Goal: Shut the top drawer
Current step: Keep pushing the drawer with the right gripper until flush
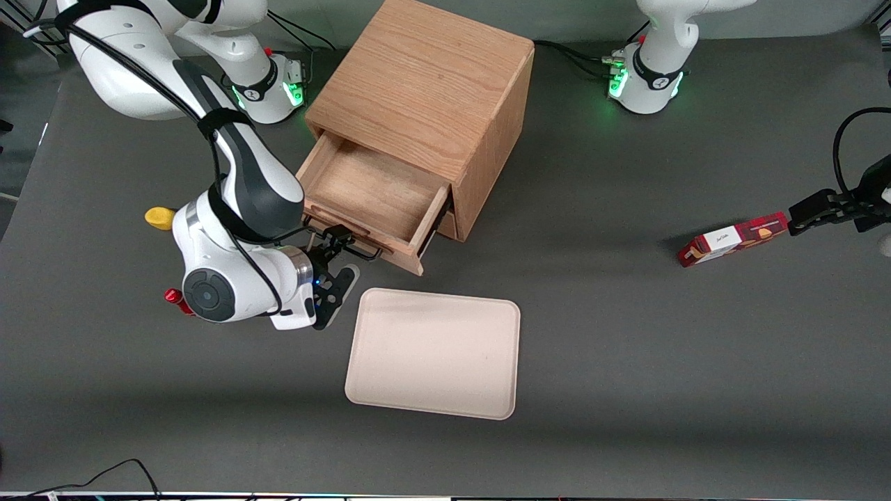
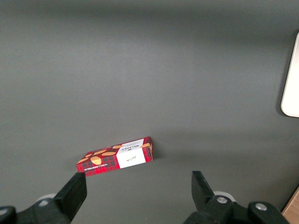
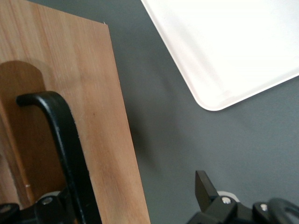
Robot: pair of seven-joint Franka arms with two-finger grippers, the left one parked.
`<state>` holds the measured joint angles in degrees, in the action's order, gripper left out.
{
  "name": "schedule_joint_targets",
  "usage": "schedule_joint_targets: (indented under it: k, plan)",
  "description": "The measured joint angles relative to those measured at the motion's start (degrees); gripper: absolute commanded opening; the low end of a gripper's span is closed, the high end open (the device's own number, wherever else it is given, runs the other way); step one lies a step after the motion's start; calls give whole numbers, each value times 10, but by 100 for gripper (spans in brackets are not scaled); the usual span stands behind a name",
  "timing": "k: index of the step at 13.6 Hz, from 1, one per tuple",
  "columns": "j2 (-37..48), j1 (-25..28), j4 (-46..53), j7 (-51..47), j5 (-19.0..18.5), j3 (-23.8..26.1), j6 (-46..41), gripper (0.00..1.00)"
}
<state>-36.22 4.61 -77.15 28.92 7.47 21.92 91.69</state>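
Grey tabletop (image 1: 626,348), and the gripper (image 1: 339,252) sits spread wide at the handle (image 3: 65,140), gripping nothing (contact unclear). Top drawer (image 1: 376,195) juts from the cabinet (image 1: 431,90); next, a straight inward push.

Your right arm reaches down from its base toward the front camera, the dark-and-white forearm sloping low and the wrist bent so that its round joint cap faces the camera. The gripper (image 1: 339,259) sits well above the counter, pointing sideways toward the parked arm's end, right at the handle (image 3: 65,154) on the front of the top drawer (image 1: 376,195). Its fingers (image 3: 204,186) stand apart, one of them showing clear of the drawer front over the counter.
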Motion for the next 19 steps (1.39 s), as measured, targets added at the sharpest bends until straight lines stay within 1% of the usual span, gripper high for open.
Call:
schedule_joint_targets:
  k: [13, 19]
  plan:
    - [59, -16, -110, -34, 0, 50, 39, 100]
    - [75, -27, -142, -65, 0, 79, 47, 100]
